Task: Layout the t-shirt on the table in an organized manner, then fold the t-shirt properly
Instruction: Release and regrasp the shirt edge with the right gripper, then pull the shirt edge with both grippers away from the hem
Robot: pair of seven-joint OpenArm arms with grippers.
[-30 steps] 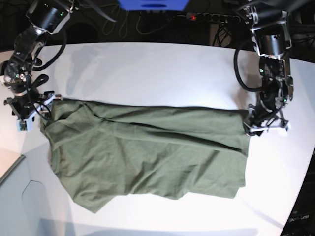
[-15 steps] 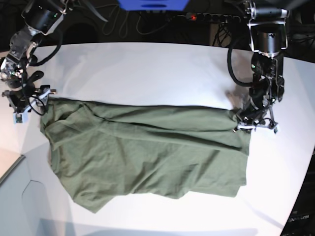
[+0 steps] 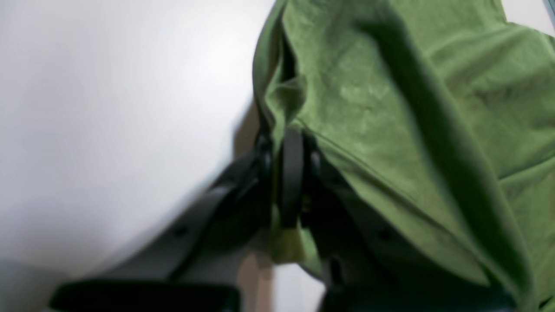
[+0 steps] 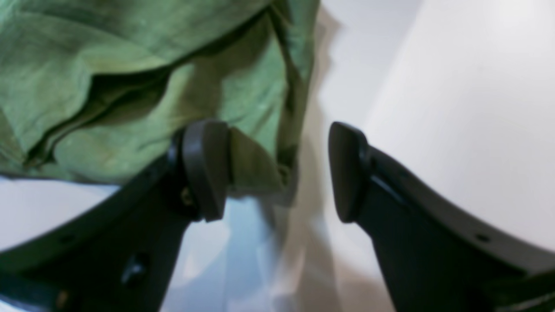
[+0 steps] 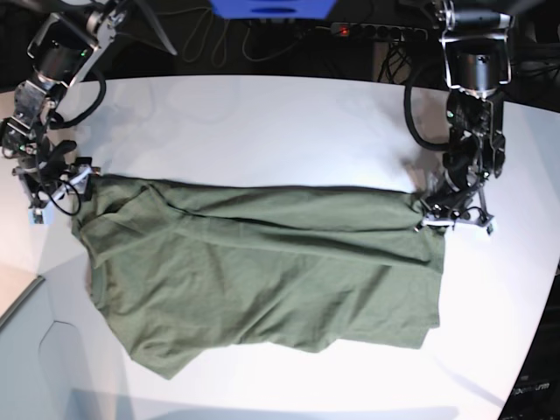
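The olive-green t-shirt (image 5: pixel 262 271) lies spread and wrinkled across the white table (image 5: pixel 262 122), long side running left to right. My left gripper (image 5: pixel 430 219) is at the shirt's right upper corner. In the left wrist view it (image 3: pixel 290 173) is shut on a fold of the shirt (image 3: pixel 390 86). My right gripper (image 5: pixel 54 186) is at the shirt's left upper corner. In the right wrist view it (image 4: pixel 275 171) is open, with the shirt's edge (image 4: pixel 256 169) lying between the fingers against one pad (image 4: pixel 206 169).
A power strip (image 5: pixel 376 31) and cables lie behind the table's far edge, beside a blue object (image 5: pixel 271 7). The table's curved edge drops off at the lower left (image 5: pixel 35 297) and at the right (image 5: pixel 538 332).
My left gripper has closed on the shirt's right corner. My right gripper has moved down at the left corner.
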